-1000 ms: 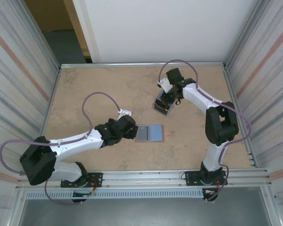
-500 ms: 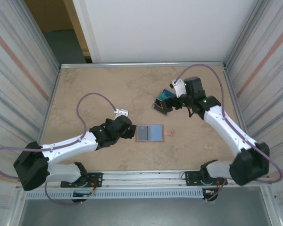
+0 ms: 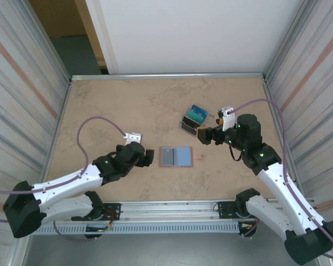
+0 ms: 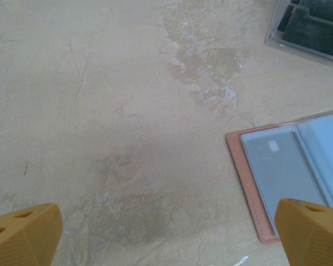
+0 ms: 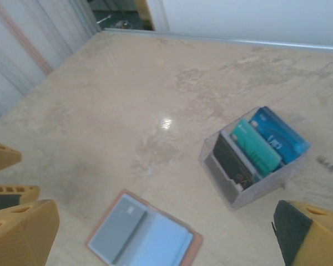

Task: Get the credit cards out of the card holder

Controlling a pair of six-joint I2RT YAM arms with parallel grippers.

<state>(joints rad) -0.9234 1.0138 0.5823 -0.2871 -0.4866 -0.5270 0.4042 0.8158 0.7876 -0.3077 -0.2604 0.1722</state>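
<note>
Biggest worry here: the card holder [image 3: 176,157] lies open and flat on the table [image 3: 111,105] with nothing pinning it down. It looks light, so if one finger catches a pocket edge instead of a card, I'd bet the whole thing slides or folds shut. The credit cards [image 4: 280,169] sit flush in their sleeves with barely any lip showing, so a pinch could easily grab sleeve and card together, or just skate off. I can clearly make out a grey card in one half. Whether the pale blue half is a card or just lining, I can't tell.

The second risk is the clear box [image 5: 252,158] of spare cards. It's just ahead of the right gripper [image 3: 201,136], off toward its dark-tipped finger [image 5: 305,233]. A sloppy swing toward the holder could knock it.

Both sets of jaws are spread wide, with nothing in them. The left gripper [image 3: 150,158] sits just beside the holder's edge. From its wrist cam, the holder's corner is right at one fingertip [image 4: 313,230], but the finger is well above it, not touching. The other fingertip [image 4: 22,235] is over bare table. From the right wrist cam, the holder lies between the fingers, lower down.
</note>
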